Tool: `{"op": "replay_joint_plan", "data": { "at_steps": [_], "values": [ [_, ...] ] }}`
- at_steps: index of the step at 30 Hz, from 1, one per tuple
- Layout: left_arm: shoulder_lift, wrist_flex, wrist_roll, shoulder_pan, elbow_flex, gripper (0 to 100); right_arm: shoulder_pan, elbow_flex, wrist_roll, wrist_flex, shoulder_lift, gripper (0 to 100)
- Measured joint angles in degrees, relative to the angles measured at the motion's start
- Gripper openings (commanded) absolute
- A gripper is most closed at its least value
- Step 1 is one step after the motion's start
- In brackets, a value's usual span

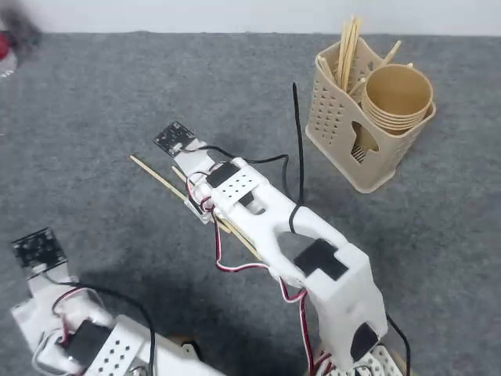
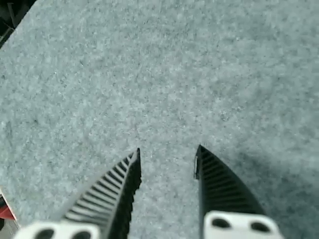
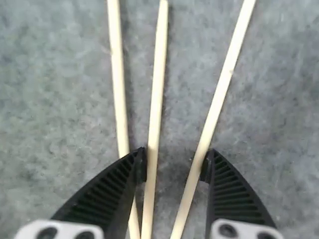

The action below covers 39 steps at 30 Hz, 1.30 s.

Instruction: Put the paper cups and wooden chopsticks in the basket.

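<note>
jaws of the left gripper stand spread over bare grey felt, holding nothing; from above, that arm sits at 7 o'clock on the table.

near the table's centre, the right gripper is also spread, straddling wooden chopsticks that lie loose on the felt. two sticks run between its jaws, each close against a finger. a third runs just outside and passes behind one finger.

i judge these sticks light, stiff, smooth and thin. lying flat, they could roll or splay when pinched. i would close near mid-length so they do not tip, and expect two may come up together.

at 2 o'clock stands the basket. it holds a nested stack of paper cups and several upright chopsticks.

hard to tell:
- whether the right fingertips touch the felt
- whether the third stick is pinned under the finger or only beside it
- where the sticks' balance point lies, since from above the white arm covers much of their length, and the wrist view cuts off both ends
- how many cups are in the stack
</note>
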Motion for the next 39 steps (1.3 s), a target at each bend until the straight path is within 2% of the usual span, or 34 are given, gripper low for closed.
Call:
{"op": "replay_joint_plan", "data": {
  "at_steps": [6,8,10,13,16,30,39],
  "values": [
    [0.0,0.62,0.0,0.0,0.0,17,0.44,-5.19,0.0,2.2,3.16,17.5],
    [0.0,0.62,0.0,0.0,0.0,17,0.44,-7.21,0.0,3.69,4.48,11.0],
    [0.0,0.62,0.0,0.0,0.0,17,0.53,-9.67,0.09,5.8,5.8,0.0],
    [0.0,0.62,0.0,0.0,0.0,17,1.14,-13.71,4.57,8.88,8.09,4.3],
    [0.0,0.62,0.0,0.0,0.0,17,0.88,-17.85,7.65,13.01,10.46,0.8],
    [0.0,0.62,0.0,0.0,0.0,17,1.41,-33.05,8.79,27.52,15.82,0.6],
    [0.0,0.62,0.0,0.0,0.0,17,9.05,-57.67,8.79,41.67,-1.58,0.6]
  ]
}}
